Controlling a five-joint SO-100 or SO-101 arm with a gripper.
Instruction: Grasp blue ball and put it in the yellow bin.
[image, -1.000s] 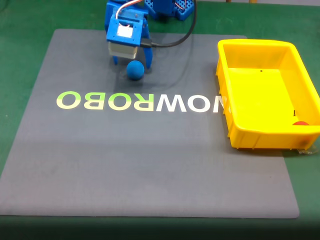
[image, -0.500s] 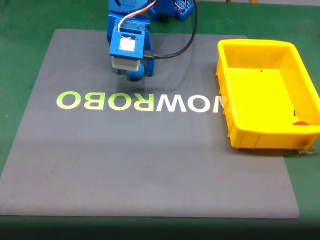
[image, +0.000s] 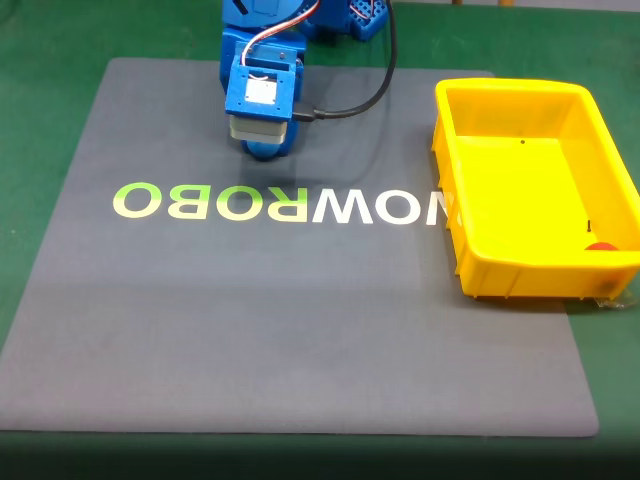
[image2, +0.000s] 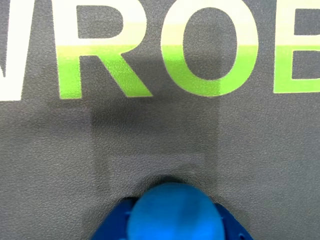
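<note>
One blue ball (image2: 172, 212), one yellow bin (image: 470, 255), one arm, one gripper (image: 262, 150), one grey mat (image: 300, 340) on a green bench (image: 40, 60).

In the wrist view: ball at the bottom edge, flanked closely on both sides by the blue fingers (image2: 112, 227), seemingly closed on the ball, though contact itself hard to confirm. Just under the gripper in the fixed view, sitting low over the mat's far half, above the letters "ROBO" (image: 205, 203) printed in green and white. Ball barely visible there, merged with the blue gripper body.

Bin at the right side of the fixed view, overlapping the mat's right edge, open side up, well apart from the gripper. One small red-orange object (image: 600, 246) in the bin's near right corner. One black cable (image: 355, 95) curving from the gripper back toward the arm's base.

Wide bare mat between gripper and bin, and across the whole near half; green bench showing along the left, far and right edges.
</note>
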